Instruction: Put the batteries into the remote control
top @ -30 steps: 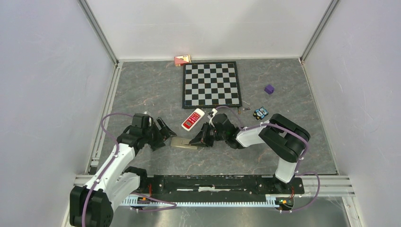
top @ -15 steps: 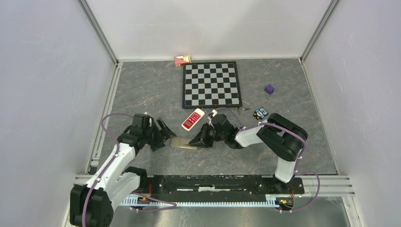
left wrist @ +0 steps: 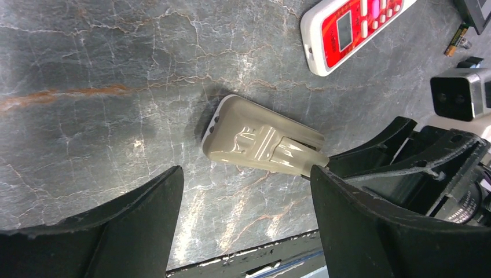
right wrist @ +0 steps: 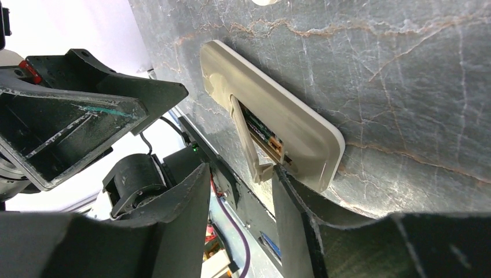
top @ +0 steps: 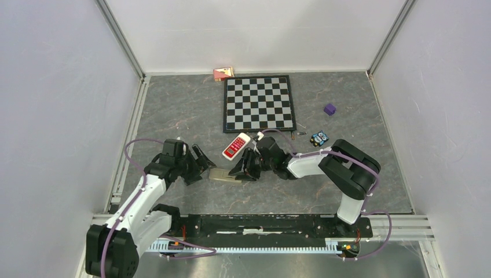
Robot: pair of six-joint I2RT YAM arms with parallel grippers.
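Now, step in hand: one battery [right wrist: 262,130] is seen lying inside the open slot of the beige remote [right wrist: 301,124]. The loading is judged to be partly done. Whether a second cell sits beside it cannot be told.
State of right gripper [right wrist: 240,174]: the fingers are parted and nothing is grasped. The near end of the remote lies just beyond the fingertips; whether it is touched cannot be told.
State of left gripper [left wrist: 244,185]: the fingers are spread wide and are empty. The remote lies ahead of them, apart from both.
Place of the remote: it is laid face down on the table [left wrist: 87,58], between the two grippers.
Next move, as judged: if the slot is full, the lifted cover flap [right wrist: 244,136] must be pressed down flat while the body is kept from sliding. If not, another cell must be fetched and laid in with its ends the correct way.
Shown by right wrist view only: the slot, the cell and the raised flap.
Shown by left wrist view: a loose battery [left wrist: 455,43] and a red remote [left wrist: 353,26], both well beyond the fingers; the slot is not made out there.
Shown by top view only: both arms together, with a chessboard [top: 259,103] and a purple cube [top: 329,109] far behind the right fingers.
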